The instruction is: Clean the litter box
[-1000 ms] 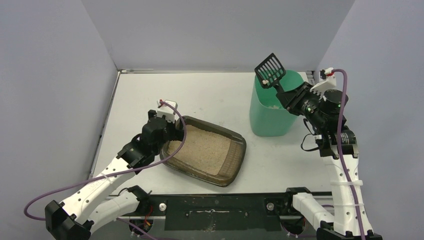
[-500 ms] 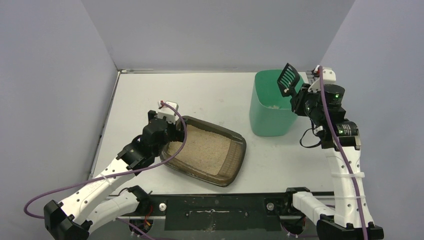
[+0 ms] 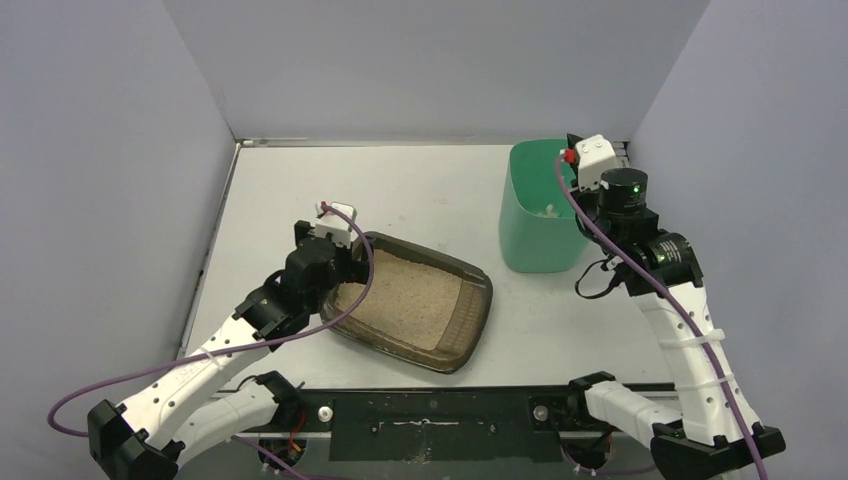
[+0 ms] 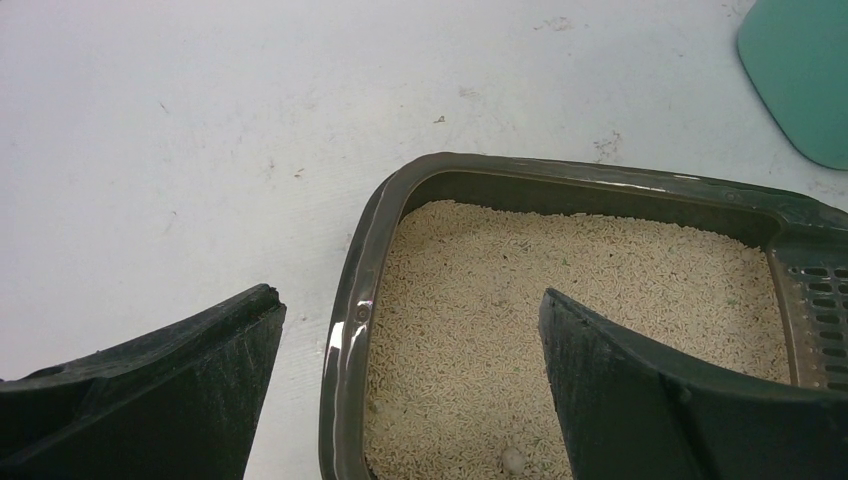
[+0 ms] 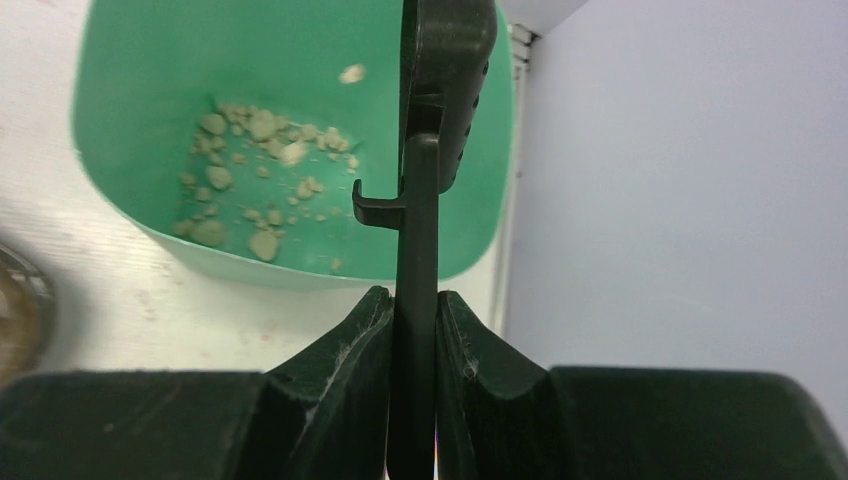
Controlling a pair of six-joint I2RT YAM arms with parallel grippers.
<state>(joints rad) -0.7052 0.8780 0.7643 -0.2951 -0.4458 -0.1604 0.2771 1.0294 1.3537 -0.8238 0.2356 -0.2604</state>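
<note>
Right arm [image 3: 662,256] swung, seemingly over bin [image 3: 533,238]

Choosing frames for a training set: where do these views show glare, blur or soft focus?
Left wrist: granules sharp, a bright glare streak on the litter box rim. Right wrist: the scoop handle close to the lens and the clumps in the green bin look slightly soft. Top external: even light, faint shadows, no visible blur.

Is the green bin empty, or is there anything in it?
Not empty: in the right wrist view, beige clumps lie scattered on the floor of the green bin.
</note>
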